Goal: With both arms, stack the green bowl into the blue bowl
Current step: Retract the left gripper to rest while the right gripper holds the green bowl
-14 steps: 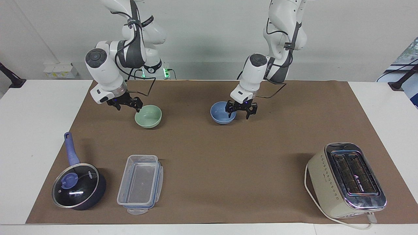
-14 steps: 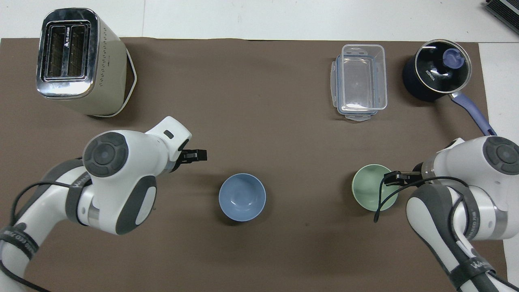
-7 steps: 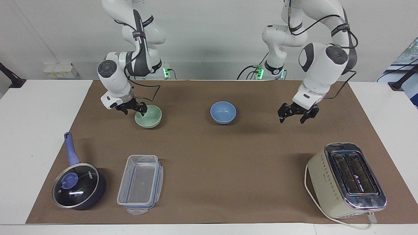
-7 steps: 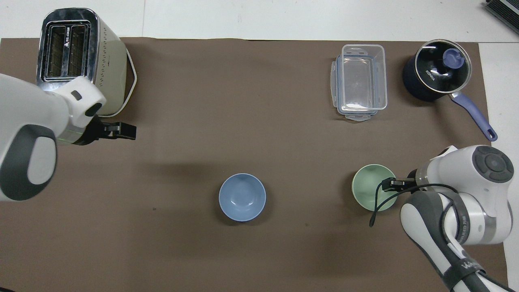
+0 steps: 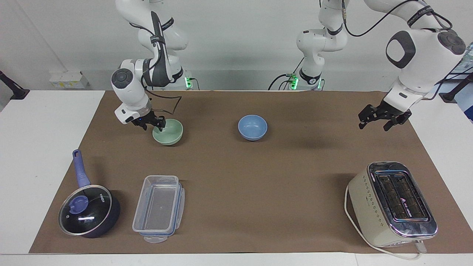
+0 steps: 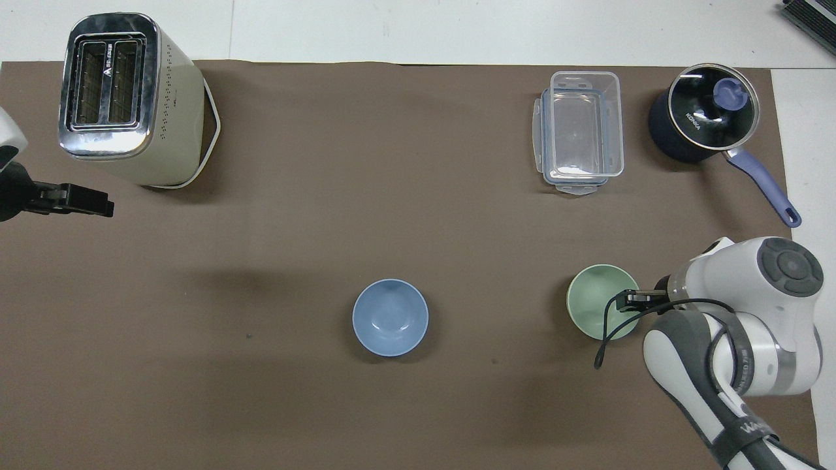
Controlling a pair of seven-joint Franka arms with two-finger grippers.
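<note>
While the right tool [image 5: 150, 123] sits low at the rim of the green bowl [image 5: 168, 132], its fingers straddle the edge on the side toward the right arm's end of the counter [image 5: 236, 177], one finger dipping inside the bowl; whether they pinch the rim or merely bracket it cannot be told. Green bowl rests upright on the brown mat, well apart from the blue bowl [image 5: 252, 127], which stands upright and alone near the middle of the mat, about as near to the robots as the green one. Left tool [image 5: 384, 119] hangs in the air over the mat's edge at the left arm's end, fingers spread, holding nothing; in the overhead view it [image 6: 78, 199] shows just beside the toaster [image 6: 134, 98]. Toaster stands farther from the robots at the left arm's end. Clear plastic container [image 5: 159, 208] and dark-blue lidded saucepan [image 5: 88, 210] lie side by side, farther from the robots than the green bowl, at the right arm's end, saucepan handle pointing back toward the robots.
</note>
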